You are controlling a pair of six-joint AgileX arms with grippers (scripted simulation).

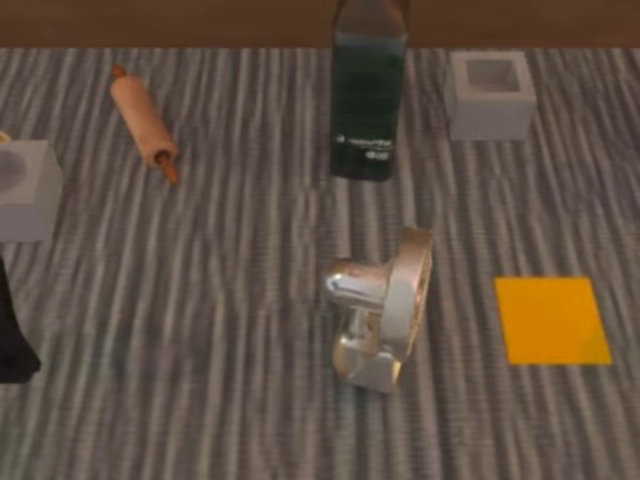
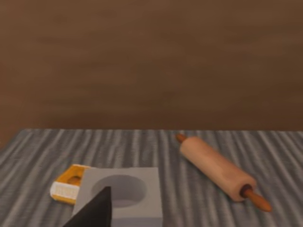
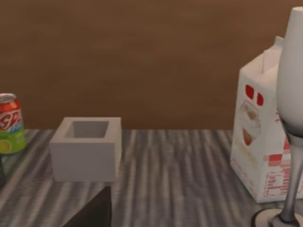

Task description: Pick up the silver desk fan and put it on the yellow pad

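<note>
The silver desk fan [image 1: 385, 310] stands near table centre, the yellow pad [image 1: 552, 320] well apart at its 3 o'clock; the dark bottle [image 1: 368, 95] at its 12 could be clipped on approach, I judge. Neither of the 2 grippers shows enough: I cannot tell their opening, and nothing looks held.

Bare table [image 1: 470, 250] between silver desk fan [image 1: 385, 305] and yellow pad [image 1: 552, 320].
</note>
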